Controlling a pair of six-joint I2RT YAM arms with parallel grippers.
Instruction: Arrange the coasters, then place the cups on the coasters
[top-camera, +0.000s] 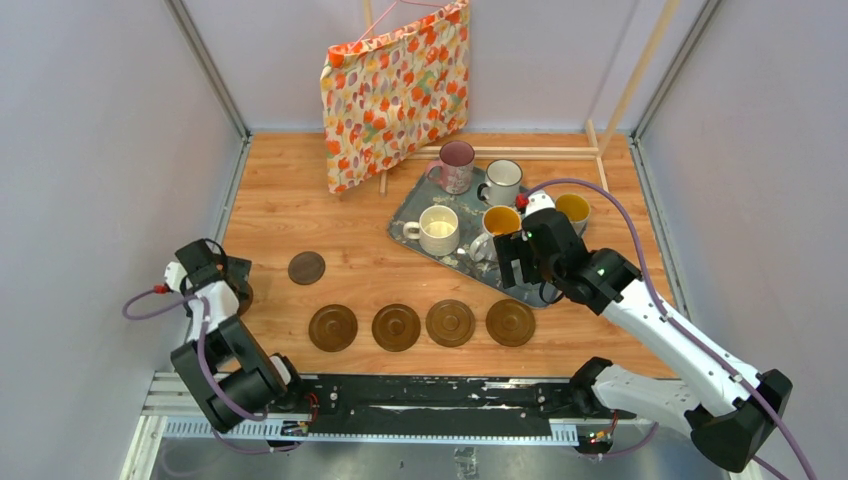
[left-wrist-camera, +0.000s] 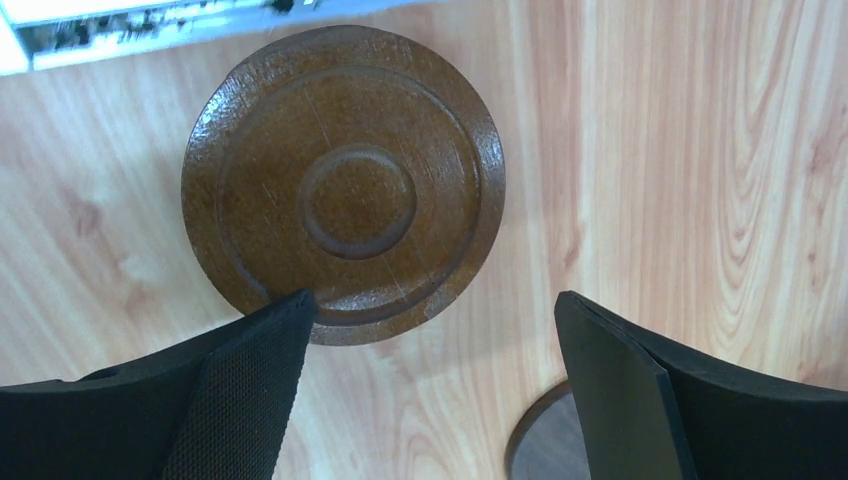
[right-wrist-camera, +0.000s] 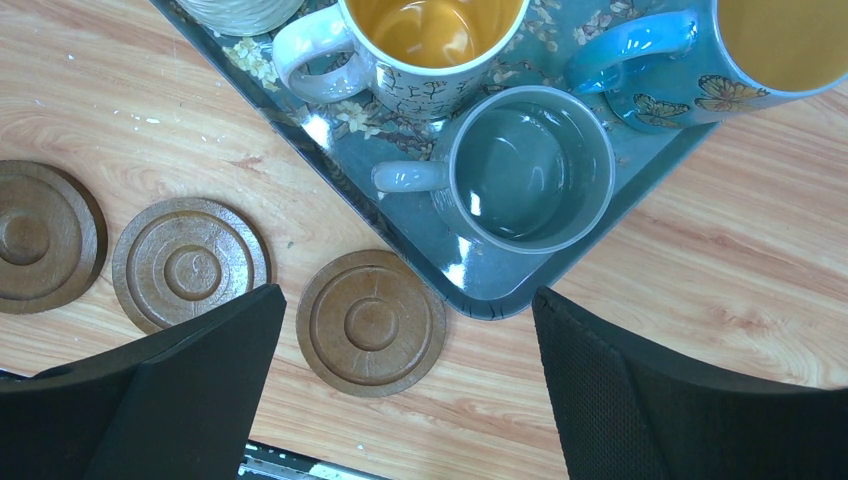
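Overhead, the left arm covers its spot. Only the wrist camera shows the sixth coaster (left-wrist-camera: 343, 190) flat on the worktop (top-camera: 300, 190), with the left tool (left-wrist-camera: 430, 310) spread wide over its rim. Four coasters (top-camera: 450, 323) sit in a row along the near edge, and a lone coaster (top-camera: 306, 267) lies further back. The right tool (right-wrist-camera: 408, 300), fingers wide apart and holding nothing, hovers at the corner of the tray (right-wrist-camera: 470, 290). Its camera shows the grey mug (right-wrist-camera: 530, 165), which the arm mostly blocks from above, and a butterfly print on the blue-handled mug (right-wrist-camera: 780, 40). The pink mug (top-camera: 456, 165), dark-rimmed mug (top-camera: 503, 182) and cream mug (top-camera: 438, 229) stand on the tray too, and a floral cloth (top-camera: 395, 90) hangs behind them.
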